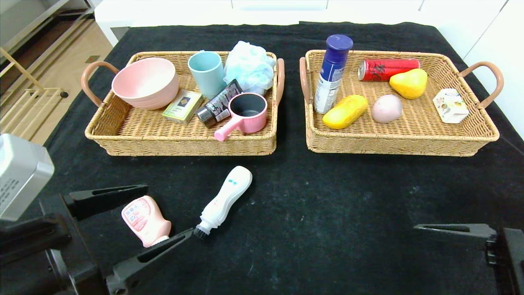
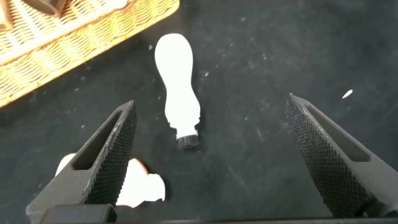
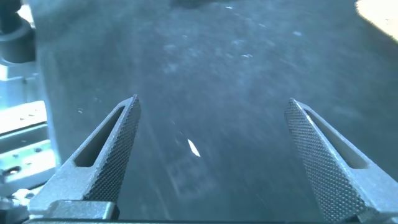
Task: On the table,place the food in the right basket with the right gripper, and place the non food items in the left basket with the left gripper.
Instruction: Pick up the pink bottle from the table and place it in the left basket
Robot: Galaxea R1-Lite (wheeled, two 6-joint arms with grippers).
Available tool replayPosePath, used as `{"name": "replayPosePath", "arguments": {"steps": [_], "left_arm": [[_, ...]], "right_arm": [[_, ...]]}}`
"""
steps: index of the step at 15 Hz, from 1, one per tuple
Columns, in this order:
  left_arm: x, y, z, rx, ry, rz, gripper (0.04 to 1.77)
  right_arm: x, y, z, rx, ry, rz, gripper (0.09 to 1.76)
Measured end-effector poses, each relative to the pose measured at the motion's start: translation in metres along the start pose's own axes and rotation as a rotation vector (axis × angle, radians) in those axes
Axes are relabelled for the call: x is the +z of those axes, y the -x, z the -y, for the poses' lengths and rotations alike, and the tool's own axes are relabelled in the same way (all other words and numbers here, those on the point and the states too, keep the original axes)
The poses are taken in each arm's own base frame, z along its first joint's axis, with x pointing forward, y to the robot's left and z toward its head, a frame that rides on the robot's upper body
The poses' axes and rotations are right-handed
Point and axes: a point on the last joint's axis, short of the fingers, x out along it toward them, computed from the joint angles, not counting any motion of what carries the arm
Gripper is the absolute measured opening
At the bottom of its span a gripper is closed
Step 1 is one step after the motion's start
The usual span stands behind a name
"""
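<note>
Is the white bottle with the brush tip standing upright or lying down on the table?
Lying down. The white bottle rests lengthwise on the black table, brush tip pointing toward the robot.

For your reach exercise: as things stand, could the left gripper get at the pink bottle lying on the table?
Probably yes. The left gripper has its jaws wide open, the left finger above the pink bottle, which lies on the table; only the white brush-tipped bottle lies close by.

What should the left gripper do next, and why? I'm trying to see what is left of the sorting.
Probably lower the left gripper and close on the pink bottle. Its fingers are open, the left one above that bottle, which lies on the table beside the white brush-tipped bottle. Only these two are outside the baskets. The right gripper is empty and moving.
</note>
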Motion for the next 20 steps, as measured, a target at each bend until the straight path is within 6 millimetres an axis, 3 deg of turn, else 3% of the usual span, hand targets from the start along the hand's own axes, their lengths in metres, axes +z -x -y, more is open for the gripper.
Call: {"name": "replayPosePath", "arguments": {"steps": [5, 10, 15, 18, 20], "left_arm": [[0.009, -0.002, 0.0, 0.034, -0.007, 0.017, 1.72], [0.02, 0.001, -0.008, 0.107, 0.002, 0.021, 1.72], [0.019, 0.018, -0.014, 0.136, 0.0, 0.016, 1.72], [0.031, 0.023, -0.021, 0.175, -0.005, 0.03, 1.72], [0.038, 0.026, -0.024, 0.191, 0.0, -0.059, 1.72]], "right_arm": [[-0.007, 0.017, 0.009, -0.119, 0.018, 0.068, 1.7], [0.0, 0.028, 0.025, -0.266, 0.008, 0.105, 1.7], [0.002, 0.031, 0.026, -0.291, 0.011, 0.111, 1.7], [0.002, 0.033, 0.027, -0.309, 0.012, 0.113, 1.7], [0.003, 0.035, 0.027, -0.317, 0.017, 0.119, 1.7]]}}
